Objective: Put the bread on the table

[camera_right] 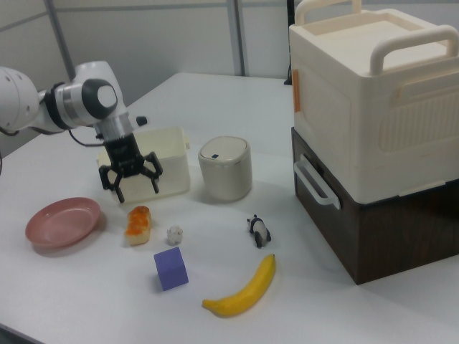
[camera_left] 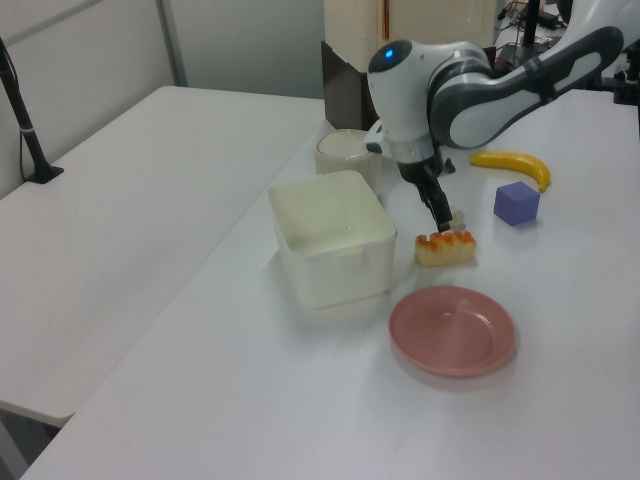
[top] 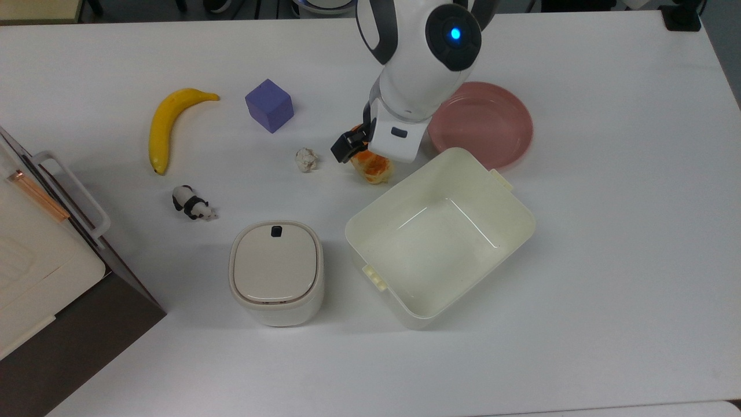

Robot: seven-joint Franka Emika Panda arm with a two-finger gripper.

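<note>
Cream bin (top: 509,231) bare inside, bread (camera_right: 138,223) on the table (top: 608,231) (gripper (camera_right: 131,185) spread apart above it)

You see a second white table (camera_left: 150,190) adjoining the work area, grey partition walls (camera_right: 143,36) behind, and a dark cabinet (camera_right: 380,222) alongside.

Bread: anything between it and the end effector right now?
Nothing visible. In the right view the bread lies on the table and the end effector hangs open just above it, apart from it. The paper ball sits beside the bread.
</note>
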